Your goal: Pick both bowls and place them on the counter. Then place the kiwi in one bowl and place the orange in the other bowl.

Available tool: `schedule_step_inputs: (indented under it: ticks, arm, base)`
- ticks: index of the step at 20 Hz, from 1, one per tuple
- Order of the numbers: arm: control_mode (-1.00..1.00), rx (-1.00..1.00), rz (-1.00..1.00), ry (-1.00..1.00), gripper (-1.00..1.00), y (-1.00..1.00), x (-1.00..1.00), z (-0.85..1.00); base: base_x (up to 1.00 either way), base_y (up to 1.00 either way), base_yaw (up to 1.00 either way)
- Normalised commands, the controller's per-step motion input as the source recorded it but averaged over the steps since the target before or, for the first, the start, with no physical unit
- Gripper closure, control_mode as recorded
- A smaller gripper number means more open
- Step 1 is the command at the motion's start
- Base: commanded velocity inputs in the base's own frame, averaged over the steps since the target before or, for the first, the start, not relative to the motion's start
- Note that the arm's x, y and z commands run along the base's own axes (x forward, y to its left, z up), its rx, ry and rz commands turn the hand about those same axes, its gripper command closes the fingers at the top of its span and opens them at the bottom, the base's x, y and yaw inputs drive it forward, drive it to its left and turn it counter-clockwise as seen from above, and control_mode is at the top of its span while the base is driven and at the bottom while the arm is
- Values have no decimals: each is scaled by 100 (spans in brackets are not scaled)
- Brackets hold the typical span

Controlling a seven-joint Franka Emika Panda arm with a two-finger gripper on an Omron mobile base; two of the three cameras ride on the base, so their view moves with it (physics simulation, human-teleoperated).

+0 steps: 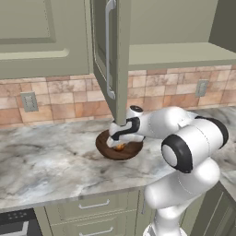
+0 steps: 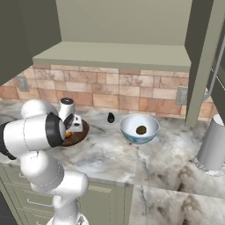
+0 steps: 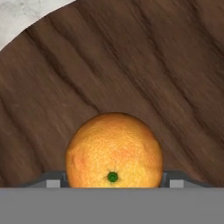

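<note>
The gripper (image 1: 120, 144) hangs low over the dark brown wooden bowl (image 1: 119, 150), its jaws standing wide to either side of the orange (image 3: 114, 151); in the hand view the two dark finger tips (image 3: 52, 181) show at the fruit's left and right flanks, right against its outline, though whether they press on it cannot be told. The orange sits inside the wooden bowl, its green stem dot facing the camera, with wood grain all around it and a sliver of marble at the upper left corner. In the left base view a bit of orange (image 1: 119, 147) peeps out beneath the hand, within the bowl's rim. The wooden bowl rests on the counter (image 1: 46, 161), below the edge of an open cabinet door (image 1: 110, 60). In the right base view the white bowl with blue pattern (image 2: 139, 128) stands on the counter well to the right of the wooden bowl (image 2: 79, 134), with the kiwi (image 2: 141, 130) lying inside it. A small black pointed thing (image 2: 110, 117) sits between the two bowls, nearer the brick backsplash (image 2: 123, 92). A grey cylindrical container (image 2: 213, 145) stands at the far right.
</note>
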Motion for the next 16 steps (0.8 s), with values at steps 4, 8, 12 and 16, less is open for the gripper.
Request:
schedule_step_inputs:
  ticks: [4,8,12,16]
  arm:
    - [-100,-3,1,0,100,1,0,-16]
    - [-100,-4,0,0,-100,2,0,-8]
    - [-100,0,0,0,-100,0,0,15]
    - [-100,0,0,0,-100,0,-11,37]
  base:
    - [0,0,0]
    - [0,0,0]
    - [0,0,0]
    - [0,0,0]
